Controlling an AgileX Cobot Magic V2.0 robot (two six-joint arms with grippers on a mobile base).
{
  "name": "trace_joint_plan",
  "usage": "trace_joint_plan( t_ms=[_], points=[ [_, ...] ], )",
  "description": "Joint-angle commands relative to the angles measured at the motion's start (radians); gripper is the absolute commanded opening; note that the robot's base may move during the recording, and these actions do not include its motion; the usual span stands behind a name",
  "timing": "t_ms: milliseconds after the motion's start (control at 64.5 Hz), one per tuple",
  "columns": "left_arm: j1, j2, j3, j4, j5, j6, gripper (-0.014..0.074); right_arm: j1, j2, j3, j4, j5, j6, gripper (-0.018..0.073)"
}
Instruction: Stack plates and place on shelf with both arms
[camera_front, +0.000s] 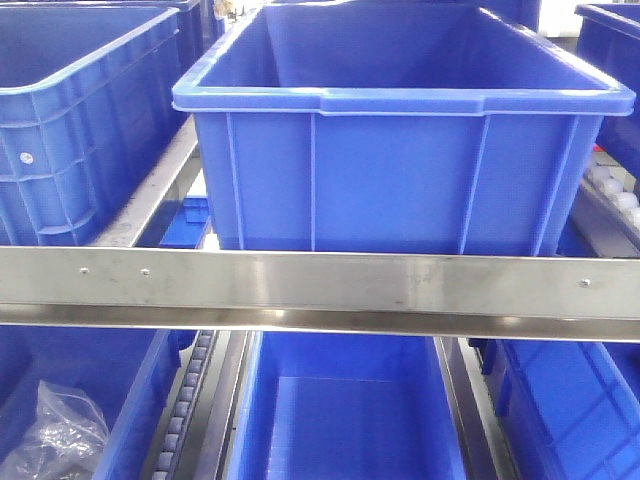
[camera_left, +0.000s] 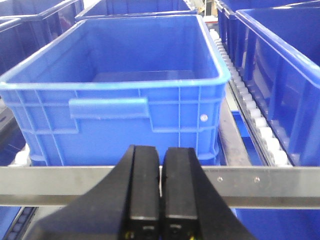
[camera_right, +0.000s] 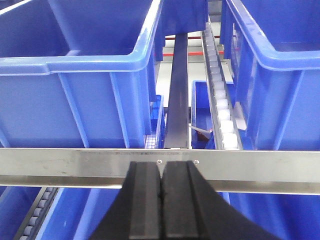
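No plates show in any view. The shelf is a stainless steel rack whose flat riveted front rail (camera_front: 320, 290) runs across the front view. That same rail (camera_left: 280, 185) crosses the left wrist view, just beyond my left gripper (camera_left: 160, 150), which is shut with nothing between its black fingers. In the right wrist view my right gripper (camera_right: 162, 164) is also shut and empty, its tips in front of the rail (camera_right: 65, 165). Neither gripper appears in the front view.
Blue plastic crates fill the rack: a large one (camera_front: 400, 130) on the upper tier, another (camera_front: 345, 410) below. A crate (camera_left: 120, 85) faces the left gripper. White roller tracks (camera_right: 220, 100) run between crates. A crumpled clear bag (camera_front: 50, 435) lies lower left.
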Motion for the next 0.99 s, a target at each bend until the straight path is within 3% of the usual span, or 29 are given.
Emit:
trace_joint_plan(
  t_ms=[0,124,977],
  points=[
    [-0.002,-0.042,0.009,0.002,-0.095,-0.001,0.0083,-0.003,-0.019,0.001,-0.006,-0.082,-0.002,0.0057],
    [-0.002,-0.134,0.014,0.002,-0.016,-0.001,0.0083,-0.003,-0.019,0.001,-0.006,-0.082,-0.002,0.0057],
    [-0.027,-0.127,0.014,0.002,-0.009,-0.001,0.0083,-0.003,-0.019,0.001,-0.006,-0.081,-0.002,0.0057]
  ],
)
